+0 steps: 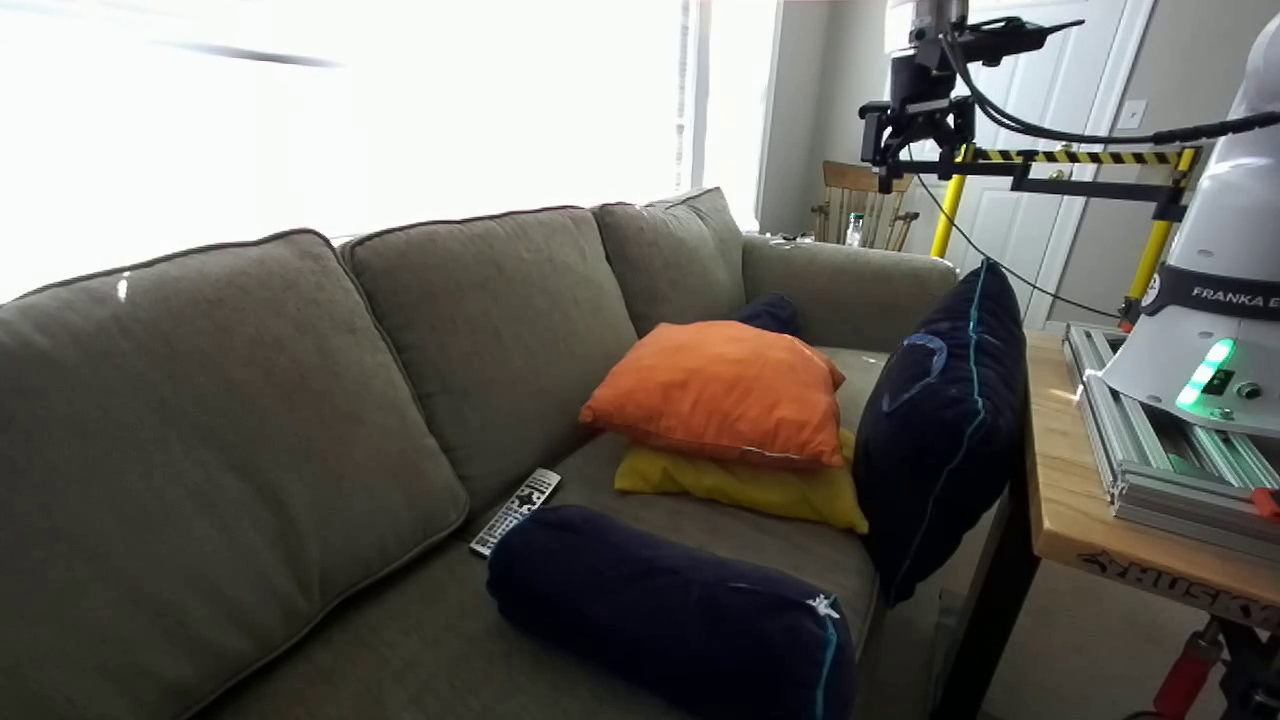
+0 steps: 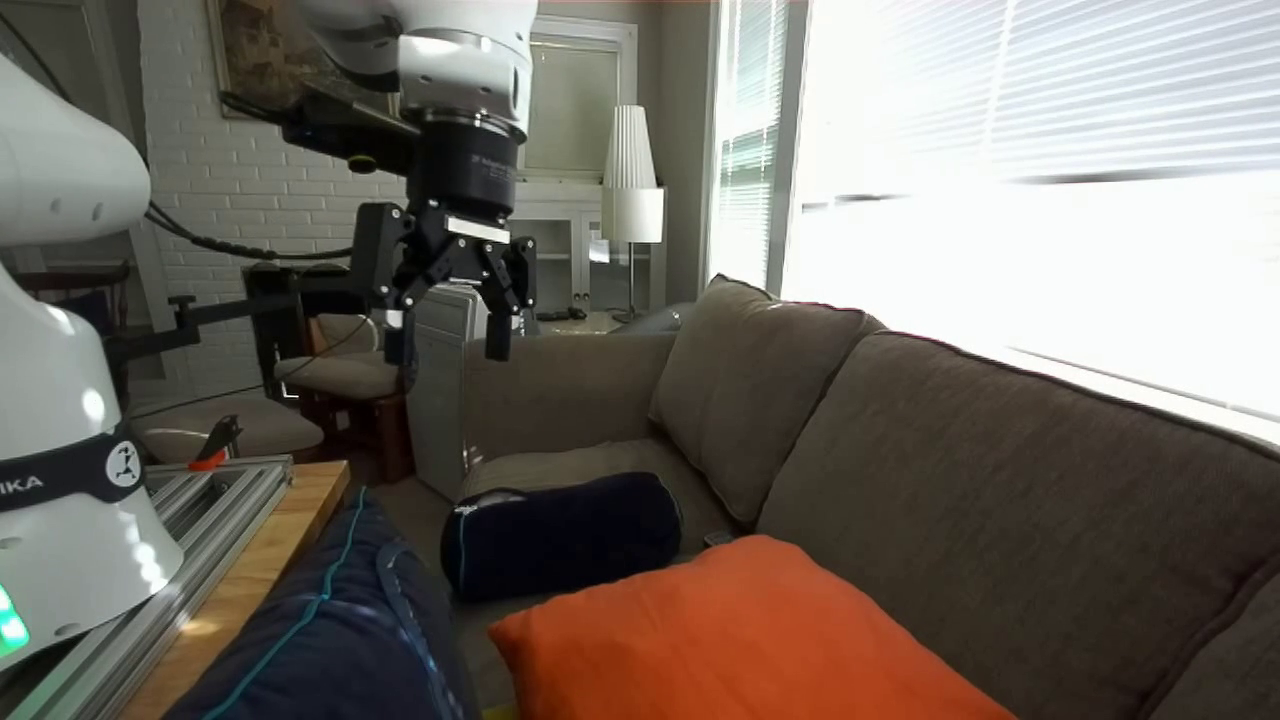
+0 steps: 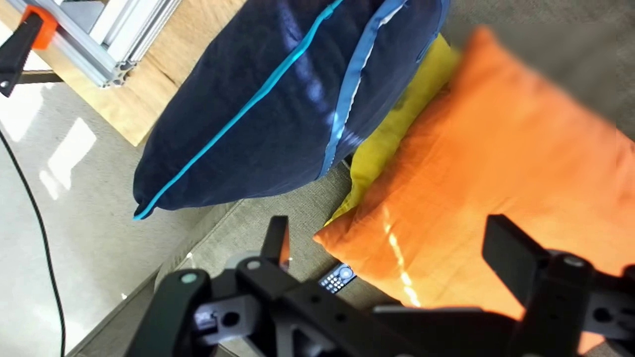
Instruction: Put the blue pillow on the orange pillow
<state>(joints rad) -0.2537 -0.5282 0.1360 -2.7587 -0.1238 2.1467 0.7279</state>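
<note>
Wrist view: the black, 2-fingered Robotiq gripper (image 3: pixel 390 243) has its fingers (image 3: pixel 513 258) spread wide, with nothing held between them. In both exterior views it hangs fingertips down. The large, square, turquoise-piped navy-blue fabric pillow (image 3: pixel 278 134) stands tilted on edge between the grey-brown fabric sofa (image 1: pixel 400 640) and the pale wooden table (image 1: pixel 1065 470) that bears the white robot arm (image 2: pixel 60 380). The plump, square bright orange fabric pillow (image 1: pixel 720 385) lies on the sofa atop a flatter mustard-yellow fabric pillow (image 1: pixel 720 480), whose edge shows beneath it. The navy-blue pillow is thus beside this stack, not yet on the orange pillow, and the gripper hangs apart from both. In an exterior view, a dark navy cylindrical fabric bolster (image 1: pixel 660 610) lies in the foreground; a slim, oblong grey remote control (image 1: pixel 515 512) rests just beside it, near 2 of the 3 backrest cushions (image 1: pixel 490 330). Behind the orange pillow, a further dark navy fabric object (image 1: pixel 770 313) is mostly hidden.
</note>
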